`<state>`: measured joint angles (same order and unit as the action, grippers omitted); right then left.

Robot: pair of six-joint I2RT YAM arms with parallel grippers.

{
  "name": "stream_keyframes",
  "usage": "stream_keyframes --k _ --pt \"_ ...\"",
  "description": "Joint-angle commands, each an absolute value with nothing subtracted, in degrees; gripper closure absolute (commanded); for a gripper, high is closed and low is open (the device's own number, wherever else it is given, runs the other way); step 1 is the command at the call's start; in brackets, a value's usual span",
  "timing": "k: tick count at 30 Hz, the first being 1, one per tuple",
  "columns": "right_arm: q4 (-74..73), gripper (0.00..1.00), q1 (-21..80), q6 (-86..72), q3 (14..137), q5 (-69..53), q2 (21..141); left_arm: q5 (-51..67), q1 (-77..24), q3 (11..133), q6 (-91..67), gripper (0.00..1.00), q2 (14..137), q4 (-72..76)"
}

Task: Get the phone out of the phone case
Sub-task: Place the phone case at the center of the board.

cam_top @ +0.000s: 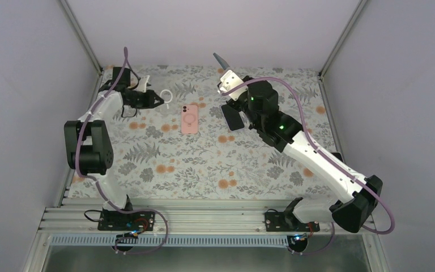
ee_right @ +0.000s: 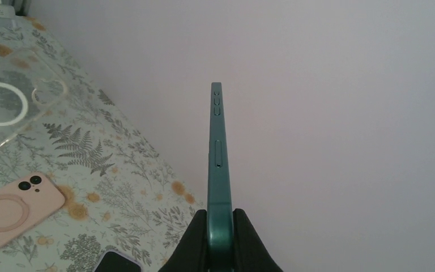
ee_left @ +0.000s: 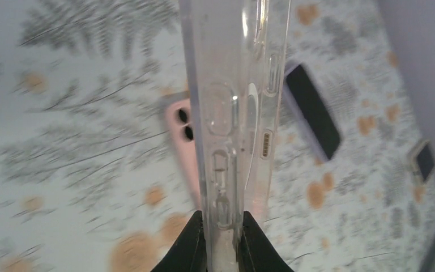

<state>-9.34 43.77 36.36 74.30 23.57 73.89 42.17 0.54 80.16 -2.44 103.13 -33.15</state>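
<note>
Left end effector grips the clear case; right end effector holds the phone.

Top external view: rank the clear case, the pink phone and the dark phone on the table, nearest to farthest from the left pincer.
1. Clear case: gripped in the left pincer itself.
2. Pink phone: flat on the table, a little to the right of the pincer.
3. Dark phone: on the table farther right, partly under the right arm.

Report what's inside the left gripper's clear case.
Nothing: the clear case is empty, tablecloth showing through it. Only the edge pinched by the left gripper is covered. The green phone is in the right gripper.
</note>
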Motion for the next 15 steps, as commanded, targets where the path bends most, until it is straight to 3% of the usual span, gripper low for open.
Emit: stream_keyframes --k 1,15 --pt "-7.4 0.96 43.4 34.1 74.0 22.0 72.3 37.1 3.0 83.6 9.7 0.98 107.0 -41.2" --pt "-8.6 0.96 43.4 33.5 73.6 20.4 72.9 30.9 4.6 96.9 12.5 0.98 124.4 -46.9"
